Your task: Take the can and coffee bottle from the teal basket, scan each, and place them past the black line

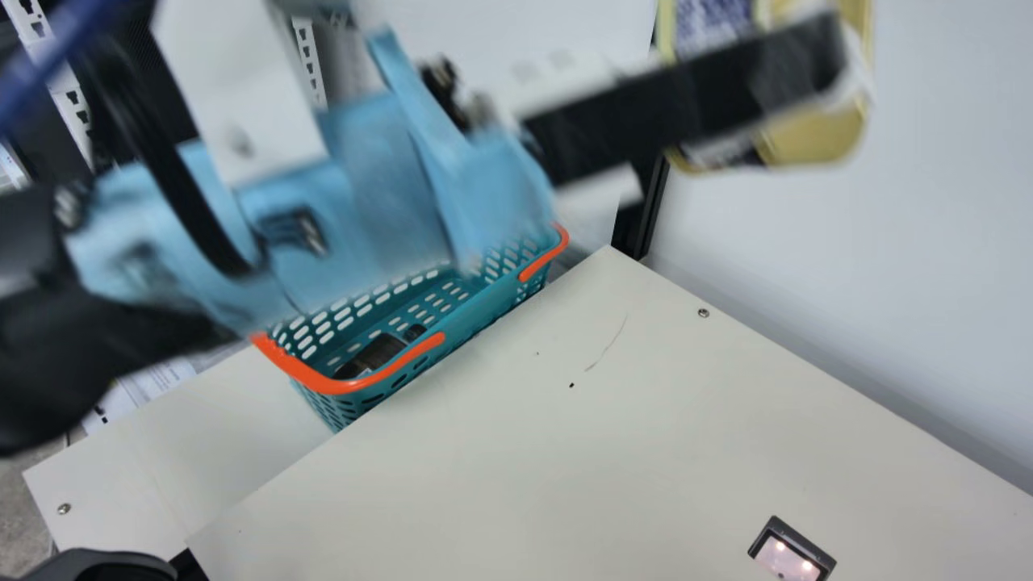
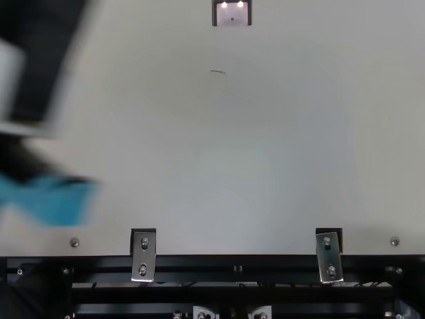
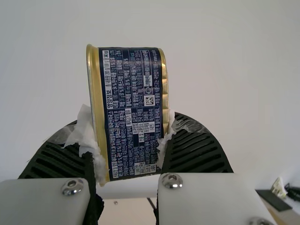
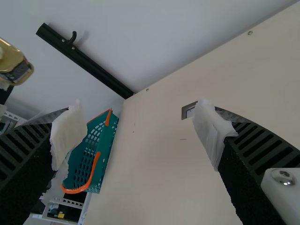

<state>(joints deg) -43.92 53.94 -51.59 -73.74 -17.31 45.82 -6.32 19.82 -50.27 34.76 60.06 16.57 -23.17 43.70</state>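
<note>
High on the right of the main view, my left gripper (image 1: 775, 77) holds the gold-rimmed can (image 1: 815, 137) above table level. In the left wrist view the can (image 3: 133, 112), with its navy printed label, is clamped between the padded fingers of my left gripper (image 3: 131, 140). The can (image 4: 16, 65) also appears at the edge of the right wrist view. My right gripper (image 4: 139, 133) is open, its white-padded fingers wide apart with nothing between them. Inside the teal basket (image 1: 484, 311) lies a dark brown object (image 1: 378, 353), partly hidden by the rim; it looks like the coffee bottle.
The scanner (image 1: 787, 558), its lights lit, is set in the cream table (image 1: 646, 452); the scanner (image 2: 232, 14) is at the top view's upper edge. A dark post (image 4: 84, 61) stands near the basket (image 4: 103, 150), against a pale wall. My left arm hides part of the basket.
</note>
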